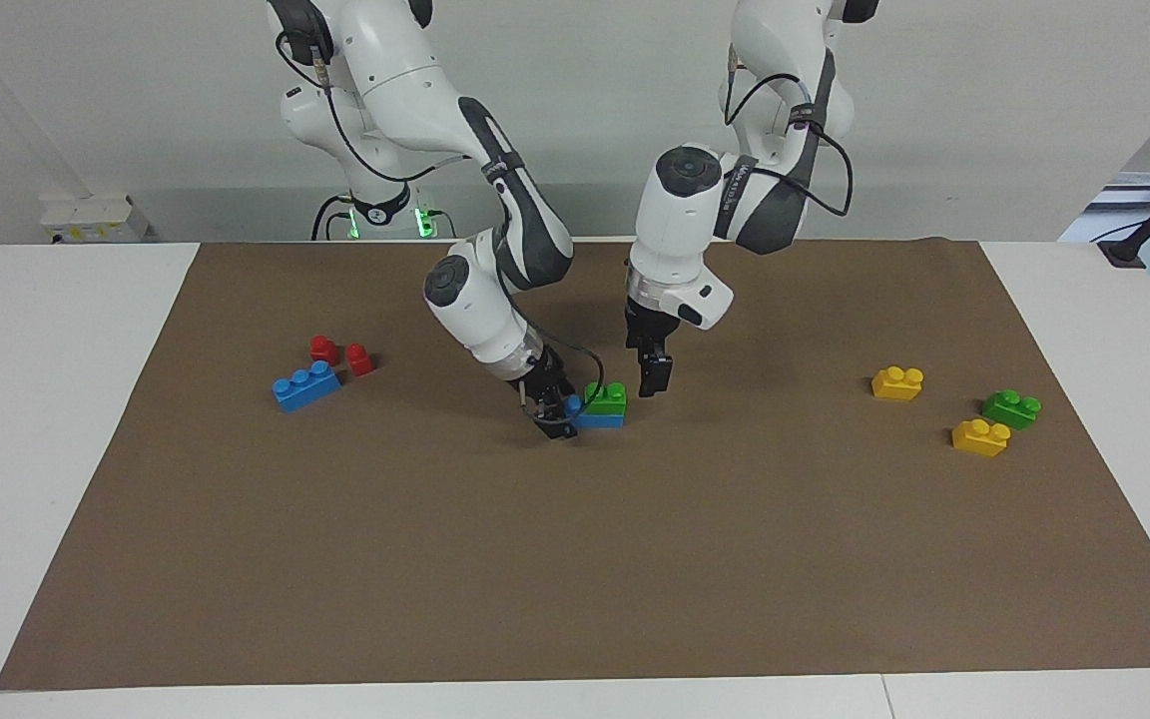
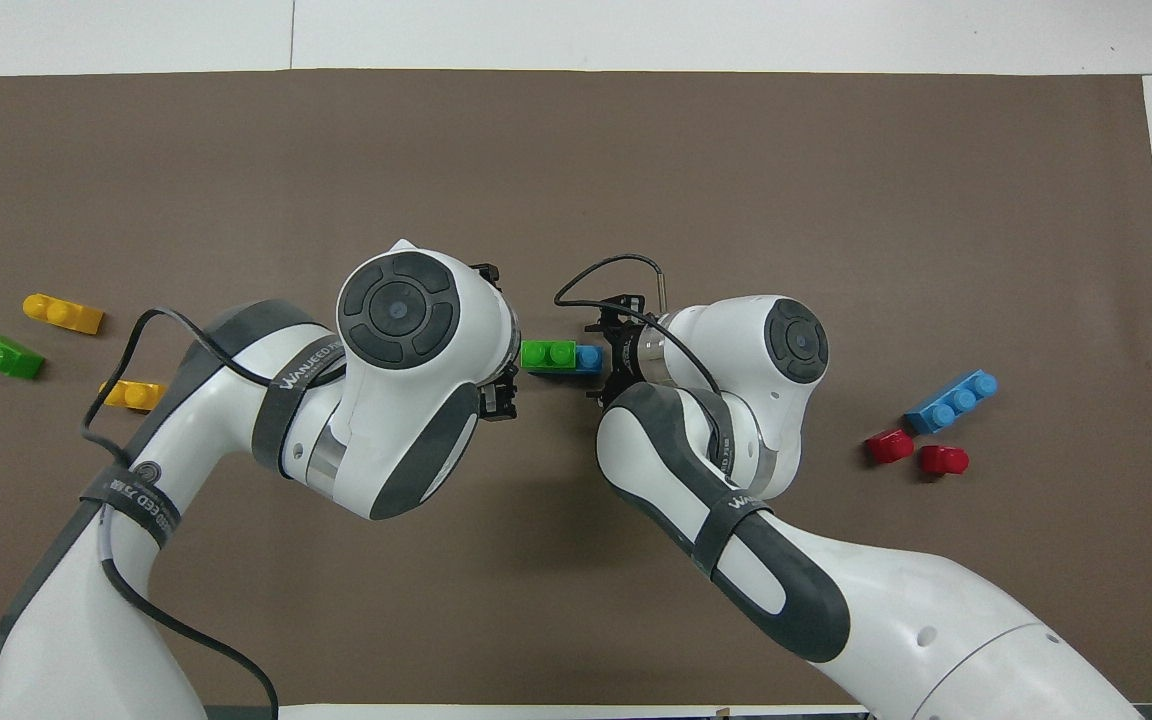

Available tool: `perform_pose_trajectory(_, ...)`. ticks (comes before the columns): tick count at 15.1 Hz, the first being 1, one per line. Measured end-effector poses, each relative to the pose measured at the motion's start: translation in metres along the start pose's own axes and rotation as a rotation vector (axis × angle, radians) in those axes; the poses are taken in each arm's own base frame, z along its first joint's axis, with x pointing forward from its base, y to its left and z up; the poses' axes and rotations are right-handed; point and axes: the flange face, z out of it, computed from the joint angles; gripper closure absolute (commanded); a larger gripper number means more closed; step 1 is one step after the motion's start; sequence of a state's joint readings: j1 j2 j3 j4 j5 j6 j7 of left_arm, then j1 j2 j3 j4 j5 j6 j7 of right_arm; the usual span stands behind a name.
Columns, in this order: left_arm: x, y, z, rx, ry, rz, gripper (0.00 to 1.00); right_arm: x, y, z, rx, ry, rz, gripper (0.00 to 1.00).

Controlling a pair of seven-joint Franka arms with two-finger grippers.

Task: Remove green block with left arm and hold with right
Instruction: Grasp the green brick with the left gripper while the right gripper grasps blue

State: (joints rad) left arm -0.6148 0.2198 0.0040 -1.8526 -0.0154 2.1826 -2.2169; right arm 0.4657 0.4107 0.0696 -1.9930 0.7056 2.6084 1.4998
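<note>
The green block point(image 1: 606, 396) is a lime two-stud brick stacked on one end of a blue brick point(image 1: 597, 419) in the middle of the brown mat; both also show in the overhead view, the green block point(image 2: 548, 354) and the blue brick point(image 2: 589, 357). My right gripper point(image 1: 555, 411) is low on the mat, tilted, and closing on the blue brick's bare end; it also shows from above point(image 2: 614, 357). My left gripper point(image 1: 653, 381) points down, just beside the green block toward the left arm's end and well above the mat. It is apart from the block. From above its wrist hides its fingers.
A loose blue three-stud brick point(image 1: 305, 386) and two red pieces point(image 1: 340, 354) lie toward the right arm's end. Two yellow bricks point(image 1: 897, 382) point(image 1: 980, 436) and a darker green brick point(image 1: 1010, 407) lie toward the left arm's end.
</note>
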Motion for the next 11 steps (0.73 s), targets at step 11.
perform_pose_trajectory(11, -0.033, -0.018, 0.048, 0.0, 0.024, -0.017, 0.0, 0.0, -0.001, -0.001, 0.002, -0.001, 0.001, 1.0)
